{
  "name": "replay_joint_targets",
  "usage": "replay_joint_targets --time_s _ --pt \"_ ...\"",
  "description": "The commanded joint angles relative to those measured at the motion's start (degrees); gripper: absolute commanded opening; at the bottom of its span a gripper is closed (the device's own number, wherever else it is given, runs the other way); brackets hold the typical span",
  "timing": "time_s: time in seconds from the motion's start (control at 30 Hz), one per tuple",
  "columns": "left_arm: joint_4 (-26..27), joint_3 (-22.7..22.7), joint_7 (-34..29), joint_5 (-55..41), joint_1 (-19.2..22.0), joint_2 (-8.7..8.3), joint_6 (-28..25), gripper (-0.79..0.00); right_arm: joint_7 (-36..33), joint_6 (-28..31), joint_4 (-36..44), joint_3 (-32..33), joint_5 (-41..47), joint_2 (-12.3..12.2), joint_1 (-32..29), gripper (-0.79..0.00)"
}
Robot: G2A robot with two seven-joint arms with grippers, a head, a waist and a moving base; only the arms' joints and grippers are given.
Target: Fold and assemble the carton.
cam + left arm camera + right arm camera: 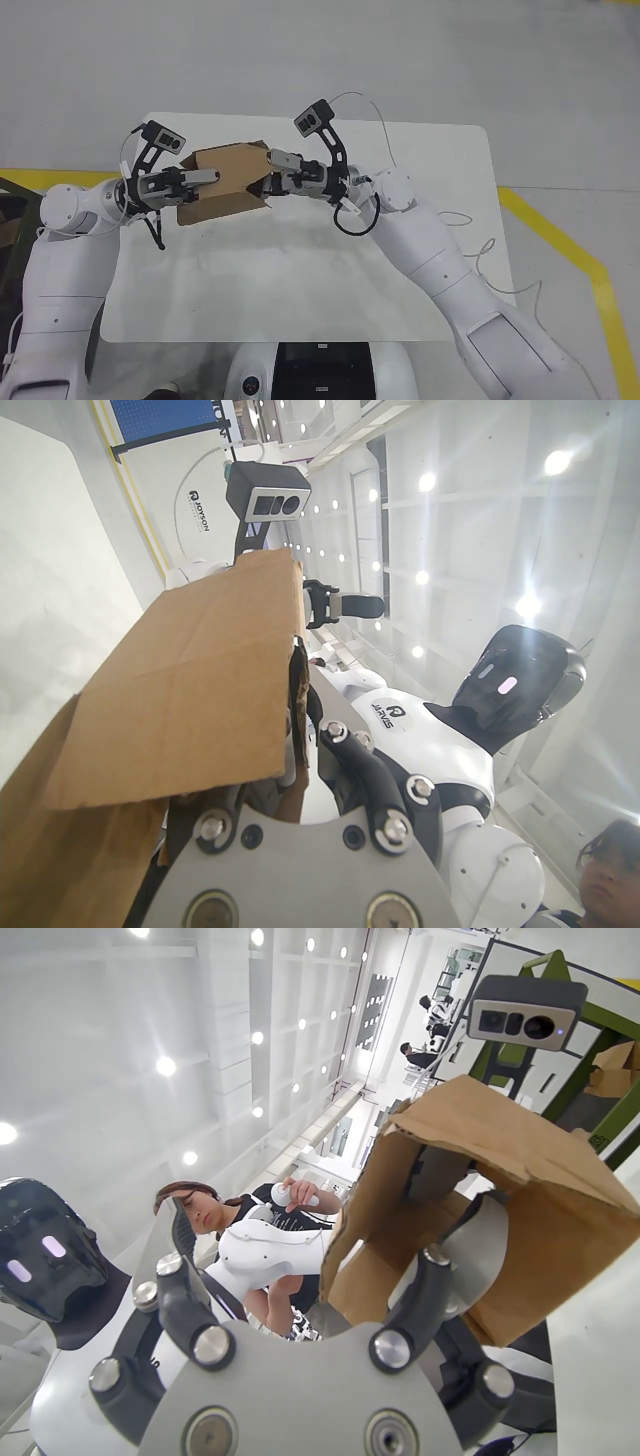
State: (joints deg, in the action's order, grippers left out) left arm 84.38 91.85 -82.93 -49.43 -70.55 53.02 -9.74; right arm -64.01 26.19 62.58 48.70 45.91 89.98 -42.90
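Mid-fold, I judge: the carton (228,180) sits over the table's (300,290) far side. My right pincer (272,186) straddles one end wall, spread; my left pincer is shut on a thin cardboard wall. Next: tuck the flaps inward, squarely.

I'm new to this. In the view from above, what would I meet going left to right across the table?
left gripper → carton → right gripper, all above the white table.
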Motion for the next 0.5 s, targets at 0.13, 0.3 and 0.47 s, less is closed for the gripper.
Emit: replay_joint_targets --time_s 0.13,0.3,0.47 --pt "-1.06 0.66 -1.19 -1.51 0.07 -0.07 0.62 -0.785 -0.55 -0.41 -1.95 2.23 2.43 -0.16 -0.46 0.0" --pt "-1.43 1.14 -1.45 -2.11 -0.19 -0.12 0.9 -0.785 -0.62 -0.03 -1.64 4.32 2.76 -0.5 -1.24 0.0" --pt "-1.31 1.32 -1.16 -2.23 -0.46 -0.12 0.86 -0.785 0.12 0.55 -1.82 5.87 0.86 -0.93 -1.89 0.0"
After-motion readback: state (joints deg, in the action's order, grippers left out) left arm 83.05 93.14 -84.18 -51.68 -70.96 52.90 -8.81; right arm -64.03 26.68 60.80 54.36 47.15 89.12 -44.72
